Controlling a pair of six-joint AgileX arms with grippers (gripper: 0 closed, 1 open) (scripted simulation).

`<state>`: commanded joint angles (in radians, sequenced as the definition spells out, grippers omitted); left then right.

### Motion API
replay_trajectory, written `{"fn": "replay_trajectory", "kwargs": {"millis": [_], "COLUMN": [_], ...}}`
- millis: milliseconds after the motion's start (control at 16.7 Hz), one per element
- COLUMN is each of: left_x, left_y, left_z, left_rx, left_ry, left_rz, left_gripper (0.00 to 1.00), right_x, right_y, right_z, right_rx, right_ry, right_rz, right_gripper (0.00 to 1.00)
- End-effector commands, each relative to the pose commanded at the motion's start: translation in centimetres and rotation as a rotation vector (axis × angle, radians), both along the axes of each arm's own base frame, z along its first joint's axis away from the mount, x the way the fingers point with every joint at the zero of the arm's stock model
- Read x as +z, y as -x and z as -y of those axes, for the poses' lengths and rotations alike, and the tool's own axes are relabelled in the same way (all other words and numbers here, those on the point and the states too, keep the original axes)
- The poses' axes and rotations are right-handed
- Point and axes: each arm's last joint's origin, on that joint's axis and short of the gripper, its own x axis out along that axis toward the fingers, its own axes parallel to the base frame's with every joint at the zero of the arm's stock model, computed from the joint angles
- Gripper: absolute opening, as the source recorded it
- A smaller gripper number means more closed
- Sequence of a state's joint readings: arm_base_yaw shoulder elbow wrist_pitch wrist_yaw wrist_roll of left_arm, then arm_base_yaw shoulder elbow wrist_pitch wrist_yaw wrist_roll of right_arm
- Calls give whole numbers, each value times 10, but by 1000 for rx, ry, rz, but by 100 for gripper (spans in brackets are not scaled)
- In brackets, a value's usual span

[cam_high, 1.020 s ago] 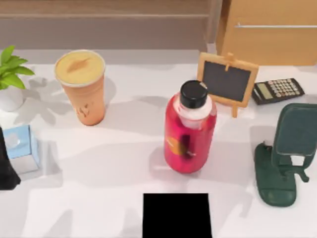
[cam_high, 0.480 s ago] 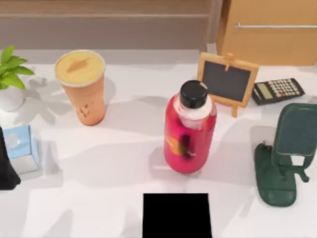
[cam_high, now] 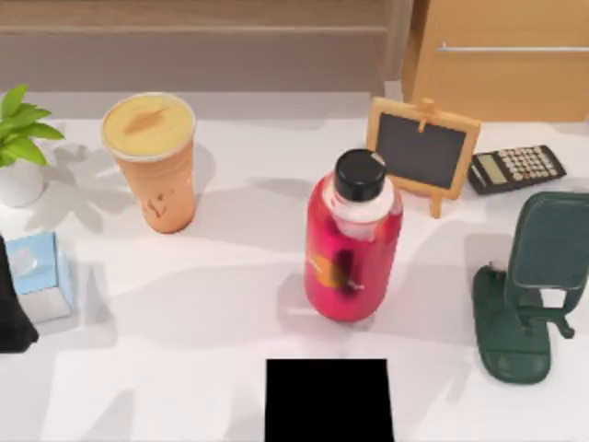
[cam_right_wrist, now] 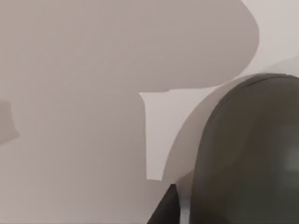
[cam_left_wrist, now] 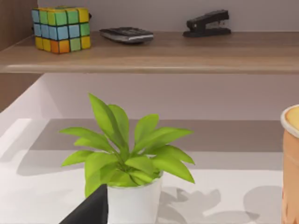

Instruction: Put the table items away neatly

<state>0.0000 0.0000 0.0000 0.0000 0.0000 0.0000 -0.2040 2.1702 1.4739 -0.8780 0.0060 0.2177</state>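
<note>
White matte bench [cam_high: 230, 322], wood shelf [cam_left_wrist: 187, 51] behind; orange cup [cam_high: 152, 161] far-left, glossy red bottle [cam_high: 352, 249] centre. My gripper state: cannot tell.

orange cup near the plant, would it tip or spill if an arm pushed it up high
The orange cup is tall and narrows toward its base, so a high push would probably tip it. Its top looks full and I see no lid, so it may spill. Gripping low looks safer.
</note>
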Motion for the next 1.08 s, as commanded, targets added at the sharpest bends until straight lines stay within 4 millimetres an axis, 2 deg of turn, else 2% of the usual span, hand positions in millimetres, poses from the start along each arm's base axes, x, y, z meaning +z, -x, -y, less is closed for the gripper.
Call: {"fn": "replay_trajectory", "kwargs": {"millis": [120, 180, 600, 840, 1080], "left_x": [0, 0, 0, 0, 0], "left_y": [0, 0, 0, 0, 0], "left_z": [0, 0, 0, 0, 0], "left_rx": [0, 0, 0, 0, 0], "left_ry": [0, 0, 0, 0, 0], "left_rz": [0, 0, 0, 0, 0], "left_gripper": [100, 100, 100, 100, 100], "right_x": [0, 0, 0, 20, 65], "right_y": [0, 0, 0, -4, -4], "right_z": [0, 0, 0, 1, 1], "right_rx": [0, 0, 0, -3, 0], "right_ry": [0, 0, 0, 4, -1], "right_rz": [0, 0, 0, 23, -1], "right_gripper": [2, 0, 0, 0, 0]}}
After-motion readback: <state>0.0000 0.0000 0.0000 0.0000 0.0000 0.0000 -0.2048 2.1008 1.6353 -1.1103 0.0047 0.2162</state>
